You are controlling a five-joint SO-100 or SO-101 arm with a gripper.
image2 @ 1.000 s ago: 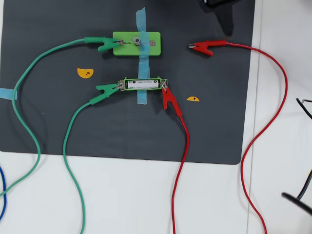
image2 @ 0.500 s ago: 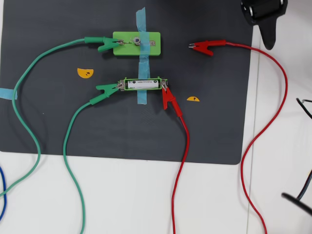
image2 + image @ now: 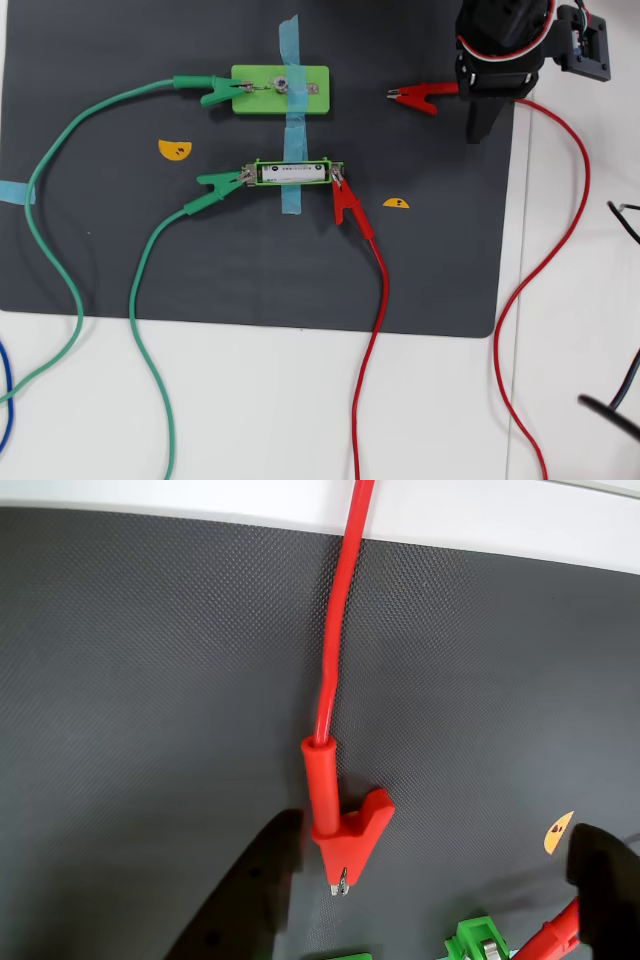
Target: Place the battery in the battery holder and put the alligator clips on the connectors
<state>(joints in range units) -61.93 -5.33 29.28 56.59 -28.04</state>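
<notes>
We hold the gripper [image 3: 430,900] spread open over the loose red clip [image 3: 417,96]; next we descend, grasp it, and carry it to the light-green block [image 3: 280,89].

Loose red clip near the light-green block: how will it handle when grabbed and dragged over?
The loose red clip probably lifts easily: small, lying free on the mat. Its long looping red wire looks floppy, likely to drag and twist the clip. The gripper stands open astride it.
</notes>
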